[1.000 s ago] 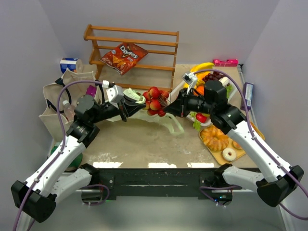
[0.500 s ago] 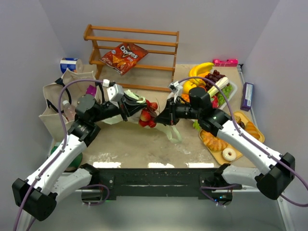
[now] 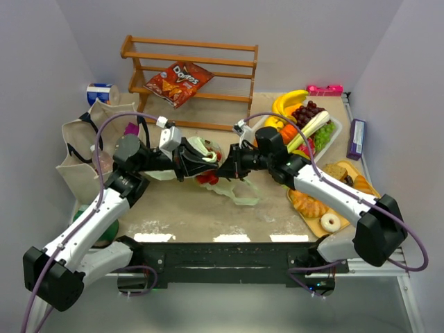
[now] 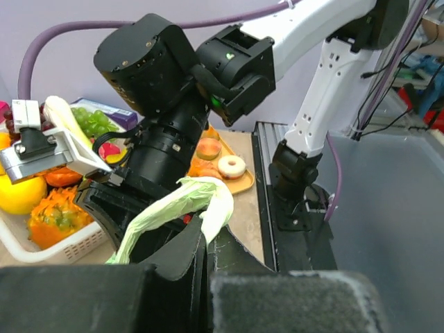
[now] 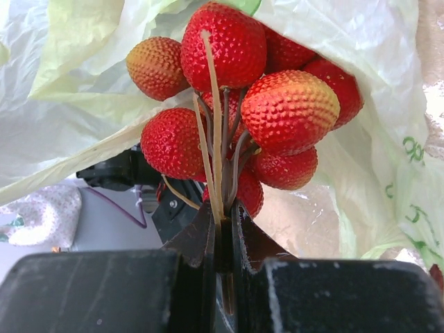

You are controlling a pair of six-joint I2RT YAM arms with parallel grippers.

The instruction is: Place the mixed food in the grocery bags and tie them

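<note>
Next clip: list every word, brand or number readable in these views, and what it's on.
"Doritos": on the red chip bag on the wooden rack.
Too small to read: print on the blue-and-white can; lettering on the purple box.
Cropped and illegible: green marks on the pale green bag.

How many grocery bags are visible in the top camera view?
2. The pale green plastic bag is held up in the middle of the view; the beige tote stands at the far left. None seems hidden, but I cannot be sure.
</note>
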